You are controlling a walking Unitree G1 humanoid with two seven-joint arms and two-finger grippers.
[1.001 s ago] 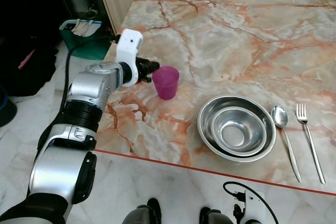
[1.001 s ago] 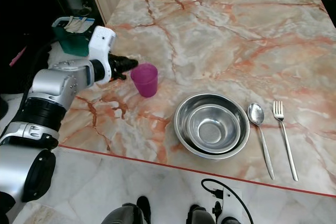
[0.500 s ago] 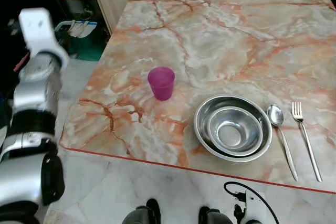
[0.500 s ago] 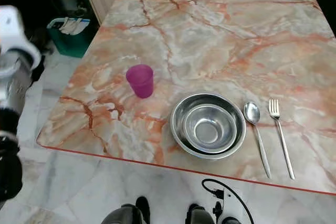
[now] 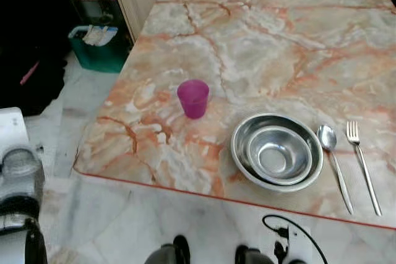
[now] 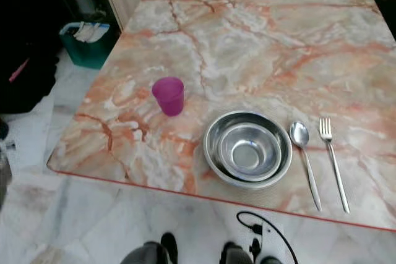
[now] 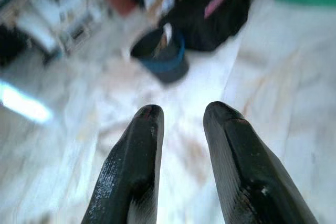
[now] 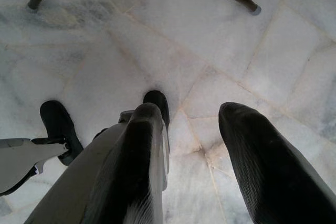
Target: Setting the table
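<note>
Presently on the marble tabletop [image 5: 260,35], one place setting, near the front edge:

- Cup [image 5: 193,98], pink plastic, upright, standing alone to the left of the bowls and apart from them.
- Bowls [image 5: 277,151], two, steel, the smaller nested inside the larger.
- Spoon [image 5: 333,163], lying just right of the bowls, handle toward the front edge.
- Fork [image 5: 363,165], lying just right of the spoon, parallel to it, tines away from the front edge.

Progress, as judged: the setting looks largely complete, with drinking vessel, bowls and cutlery all laid out in order. No plate, knife or napkin is on the tabletop; whether any is called for cannot be told from the task line.

Left gripper [image 7: 181,124]: off the tabletop at the robot's left side, pointing at the pale floor [image 7: 273,77]; jaws parted by a moderate gap, nothing between them, touching nothing.

Right gripper [image 8: 191,129]: hanging idle over the marble floor tiles near the robot's own foot; jaws spread apart, empty.
</note>
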